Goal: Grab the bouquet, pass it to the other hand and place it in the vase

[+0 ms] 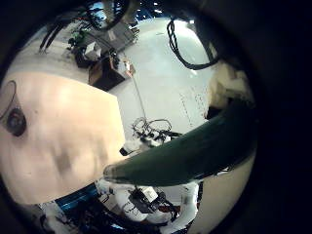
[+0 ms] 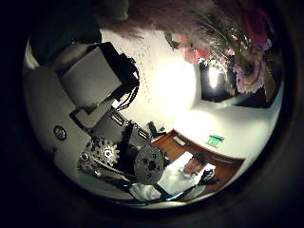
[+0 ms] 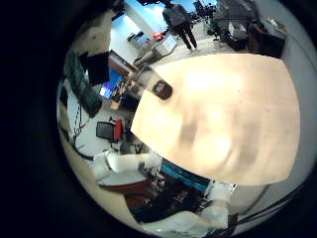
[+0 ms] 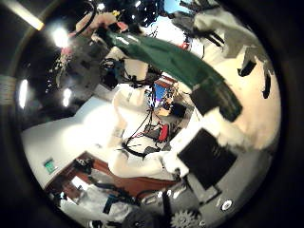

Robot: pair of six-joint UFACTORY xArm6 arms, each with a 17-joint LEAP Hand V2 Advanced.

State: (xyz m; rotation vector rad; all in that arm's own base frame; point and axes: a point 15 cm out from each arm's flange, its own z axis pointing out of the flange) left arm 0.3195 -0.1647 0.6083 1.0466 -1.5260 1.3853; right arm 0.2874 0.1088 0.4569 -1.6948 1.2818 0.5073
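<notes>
The bouquet (image 4: 176, 59) is held above the table (image 3: 223, 104), its stem wrap clamped in the left hand (image 4: 223, 123). The vase (image 3: 161, 89) stands near the table's edge. The right hand (image 4: 176, 214) shows only partly; its fingers' state cannot be told.

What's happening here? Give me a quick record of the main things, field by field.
bouquet: off the table, wrapped stems close across the left palm
flowers: near the left hand
vase: on the table, no bouquet in it
grip: the left hand holds the bouquet
</notes>
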